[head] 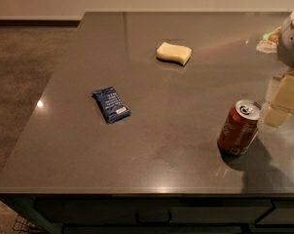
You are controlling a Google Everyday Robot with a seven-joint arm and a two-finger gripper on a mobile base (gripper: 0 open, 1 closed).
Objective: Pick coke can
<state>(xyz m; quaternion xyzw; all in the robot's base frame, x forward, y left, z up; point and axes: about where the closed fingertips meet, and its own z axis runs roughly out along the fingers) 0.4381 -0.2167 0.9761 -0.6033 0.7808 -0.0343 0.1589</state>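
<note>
The coke can (238, 127) is a small red can with a silver top and pull tab. It stands upright on the dark grey table (152, 145), near the front right. My gripper (279, 105) hangs at the right edge of the view, just right of the can and slightly behind it, well above the tabletop. It holds nothing that I can see. Part of the arm is cut off by the frame's right edge.
A blue snack packet (111, 104) lies left of centre. A yellow sponge (174, 52) lies toward the back. A small pale item (267, 39) sits at the far right back. The table's front edge runs along the bottom, with brown floor to the left.
</note>
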